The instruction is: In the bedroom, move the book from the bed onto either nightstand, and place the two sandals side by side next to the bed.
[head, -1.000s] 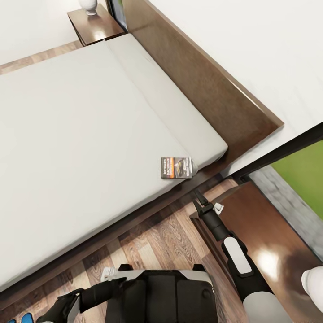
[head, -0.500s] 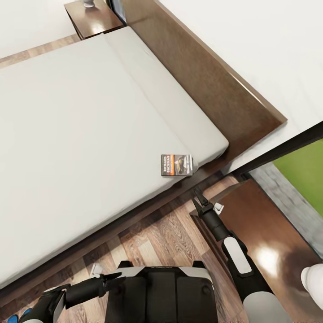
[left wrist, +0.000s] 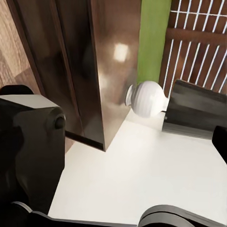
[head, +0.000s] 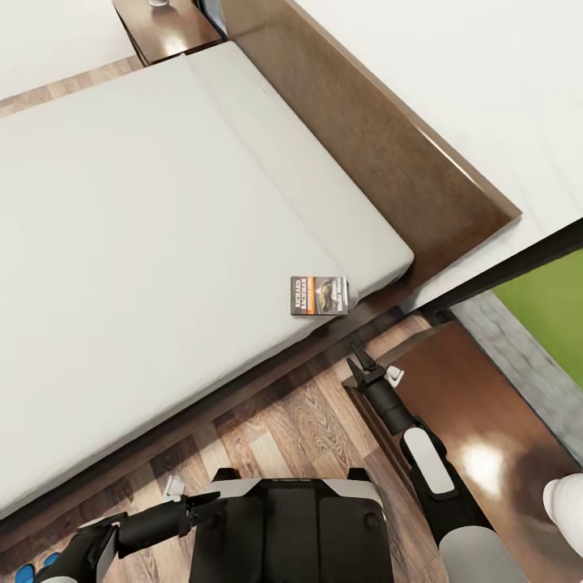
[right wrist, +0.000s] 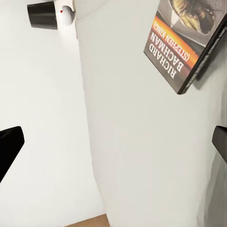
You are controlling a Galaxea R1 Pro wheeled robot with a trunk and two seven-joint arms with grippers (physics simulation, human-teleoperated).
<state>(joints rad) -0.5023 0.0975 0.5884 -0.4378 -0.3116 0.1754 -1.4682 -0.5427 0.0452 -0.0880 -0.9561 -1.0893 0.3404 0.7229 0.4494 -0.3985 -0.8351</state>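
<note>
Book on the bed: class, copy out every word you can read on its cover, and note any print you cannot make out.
"RICHARD BACHMAN": white capitals on the dark cover of the book, clear in the right wrist view.
"(STEPHEN KING)": on the orange strip just beside that name.
In the head view the book shows the same lettering, too small to read reliably.
No other readable text.

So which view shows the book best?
The right wrist view: the book is close, its Richard Bachman lettering readable, though cropped. The head view shows the whole book, small, near the mattress edge.

right hand (head: 357,359) open, arm extended forward | left hand (head: 201,506) low, folded
</note>
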